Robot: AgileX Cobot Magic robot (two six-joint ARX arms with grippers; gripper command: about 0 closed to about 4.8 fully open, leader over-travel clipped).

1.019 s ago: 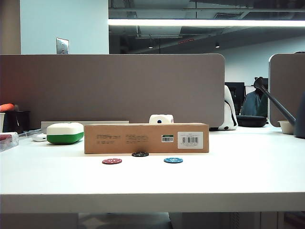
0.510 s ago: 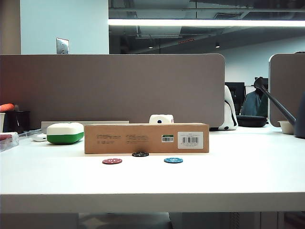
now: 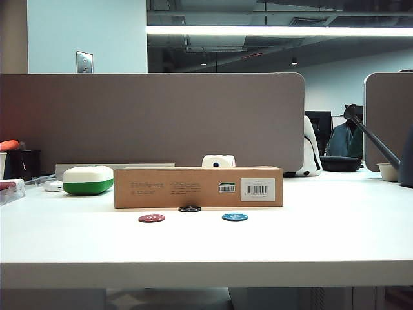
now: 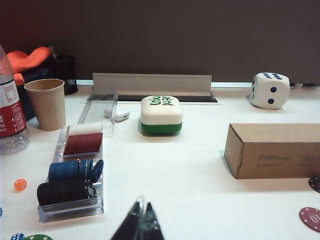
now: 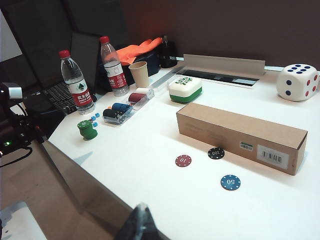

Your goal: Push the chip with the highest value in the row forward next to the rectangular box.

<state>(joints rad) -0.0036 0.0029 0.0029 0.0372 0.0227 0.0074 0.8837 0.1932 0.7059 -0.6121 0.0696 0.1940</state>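
Black 100 chip (image 5: 216,153) already sits right against the rectangular box (image 5: 241,135), ahead of the red chip (image 5: 183,160) and blue chip (image 5: 230,182), so it looks done. Left gripper (image 4: 140,224) and right gripper (image 5: 141,220) hang well back, tips pinched together.

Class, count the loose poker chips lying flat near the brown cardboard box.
3: the black chip beside the brown cardboard box, the red chip and the blue chip further out. Grippers hang back.
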